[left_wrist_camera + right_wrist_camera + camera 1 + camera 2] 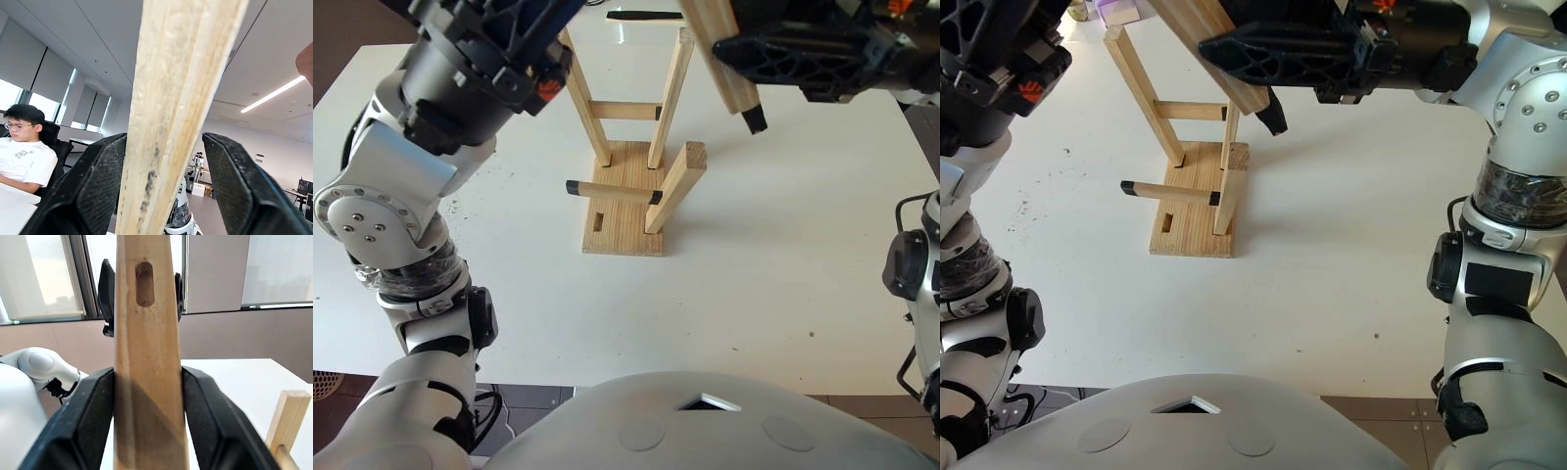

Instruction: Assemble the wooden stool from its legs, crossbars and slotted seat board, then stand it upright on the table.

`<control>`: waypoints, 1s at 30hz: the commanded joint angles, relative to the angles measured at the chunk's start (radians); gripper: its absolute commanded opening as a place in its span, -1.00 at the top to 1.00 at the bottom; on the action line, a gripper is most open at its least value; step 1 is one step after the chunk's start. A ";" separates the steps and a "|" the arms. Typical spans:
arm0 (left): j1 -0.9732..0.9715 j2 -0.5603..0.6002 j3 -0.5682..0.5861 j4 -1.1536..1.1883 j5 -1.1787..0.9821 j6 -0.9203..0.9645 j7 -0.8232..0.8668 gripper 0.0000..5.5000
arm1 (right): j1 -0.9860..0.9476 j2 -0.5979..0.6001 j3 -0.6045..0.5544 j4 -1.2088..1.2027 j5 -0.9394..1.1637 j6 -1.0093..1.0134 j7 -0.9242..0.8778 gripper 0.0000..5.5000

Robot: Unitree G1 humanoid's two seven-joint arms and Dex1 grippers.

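The slotted seat board [622,233] lies flat on the white table. Two legs [588,100] stand in it at the back, joined by a crossbar [626,110]. A third leg [677,186] leans at its front right corner, carrying a black-tipped crossbar [612,192]. The fourth leg [732,73] hangs tilted in the air above the board's far right side, black tip down. My right gripper [146,416] is shut on this leg [146,382], just below its slot. My left gripper [166,186] is shut on the same leg [181,98] farther up.
A flat black strip [644,15] lies at the table's far edge. The table [783,274] has open room to the right and front of the board. Its near edge runs close to my body.
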 commanded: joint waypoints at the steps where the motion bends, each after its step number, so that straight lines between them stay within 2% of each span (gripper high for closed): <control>1: -0.002 0.021 -0.017 -0.020 0.038 -0.001 -0.028 -0.02 | 0.034 -0.048 0.024 -0.009 -0.048 -0.027 0.055 0.25; 6: -0.020 0.057 -0.029 -0.012 0.110 0.015 -0.084 -0.02 | 0.072 -0.090 0.064 -0.033 -0.103 -0.056 0.114 0.25; 16: 0.038 0.148 -0.062 -0.001 0.281 0.056 -0.302 -0.02 | 0.063 -0.137 0.131 -0.022 -0.212 -0.121 0.214 0.25; 30: 0.086 0.157 -0.050 0.001 0.390 0.041 -0.432 -0.02 | 0.057 -0.170 0.195 -0.006 -0.312 -0.185 0.331 0.25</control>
